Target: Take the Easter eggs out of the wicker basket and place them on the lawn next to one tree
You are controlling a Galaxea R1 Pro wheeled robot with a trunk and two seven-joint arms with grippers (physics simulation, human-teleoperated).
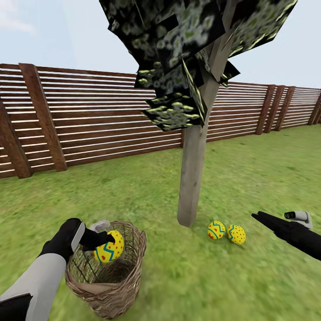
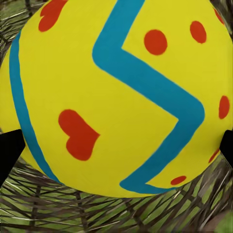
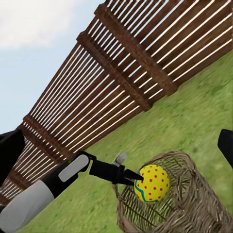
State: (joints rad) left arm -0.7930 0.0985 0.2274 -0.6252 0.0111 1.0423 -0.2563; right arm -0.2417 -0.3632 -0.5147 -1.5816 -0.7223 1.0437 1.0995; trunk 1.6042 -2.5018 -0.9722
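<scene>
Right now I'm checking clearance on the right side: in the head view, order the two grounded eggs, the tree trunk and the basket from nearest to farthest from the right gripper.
1. Red-dotted egg, just left of the right gripper.
2. Zigzag egg, beside it.
3. Tree trunk, behind the eggs.
4. Wicker basket, far left, beneath the left gripper.

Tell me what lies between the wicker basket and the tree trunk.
Bare lawn alone, in the head view, between the basket and the trunk.

left arm (image 1: 33,278): pale grey forearm, black wrist | right arm (image 1: 296,232): black, light grey module on top
</scene>
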